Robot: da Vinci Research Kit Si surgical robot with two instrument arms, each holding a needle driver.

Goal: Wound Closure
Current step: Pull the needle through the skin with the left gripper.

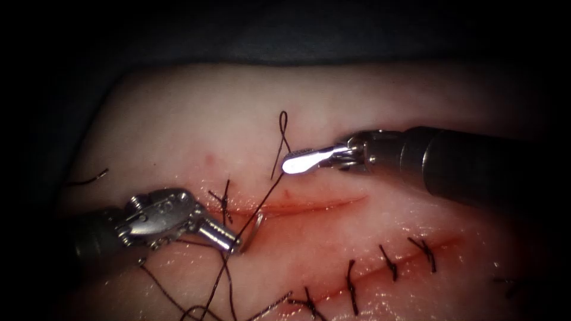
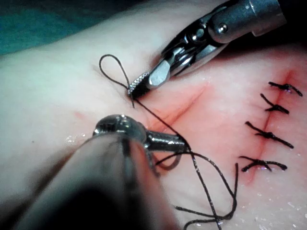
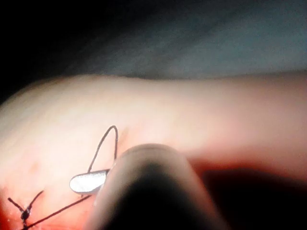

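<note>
**Two tools, one needle, one thread loop at the upper cut**

Left tool point(image 1: 233, 241) at 8 o'clock, jaws pressed together on the needle point(image 1: 254, 227), gripping near one end of its curve; needle sits over the left end of the upper cut point(image 1: 309, 206), whether it enters the tissue point(image 1: 196, 113) cannot be told. Right tool point(image 1: 297, 161) from 3 o'clock, jaws pinching the thread point(image 1: 262, 202) just below one small loop point(image 1: 283, 123). One knotted stitch point(image 1: 225, 201) on the upper cut; second cut point(image 1: 386, 267) at 5 o'clock shows four stitches.
</note>
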